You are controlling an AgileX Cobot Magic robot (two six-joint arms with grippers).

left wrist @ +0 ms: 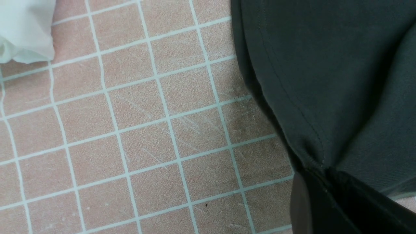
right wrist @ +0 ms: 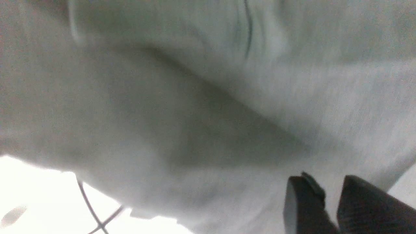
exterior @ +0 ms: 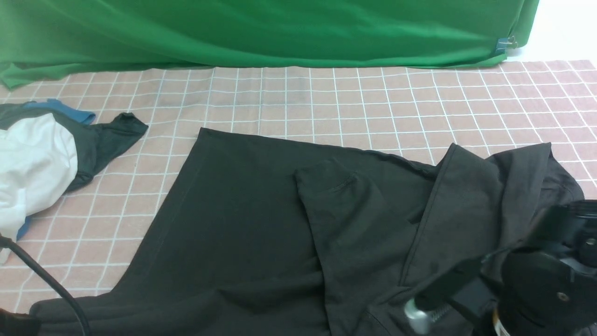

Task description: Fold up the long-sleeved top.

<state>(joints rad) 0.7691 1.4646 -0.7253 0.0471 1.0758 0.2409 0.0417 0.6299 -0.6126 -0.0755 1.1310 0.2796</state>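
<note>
The long-sleeved top [exterior: 242,219], a large black garment, lies spread over the middle and right of the table. One sleeve [exterior: 345,214] is folded across its body, and its right part [exterior: 489,196] is bunched up by my right arm [exterior: 550,280]. My left gripper [left wrist: 320,170] is shut on the stitched edge of the top [left wrist: 325,65], well above the checked cloth. My right gripper [right wrist: 328,185] is open, its jaws a little apart over the top [right wrist: 195,113], which looks pale grey in that blurred view. Nothing shows between its fingers.
A white garment [exterior: 32,158] lies at the far left on a smaller dark cloth with blue trim [exterior: 107,140]. The table has a pink checked cover [exterior: 373,102], and a green backdrop [exterior: 261,32] hangs behind it. A black cable [exterior: 46,280] crosses the near left corner.
</note>
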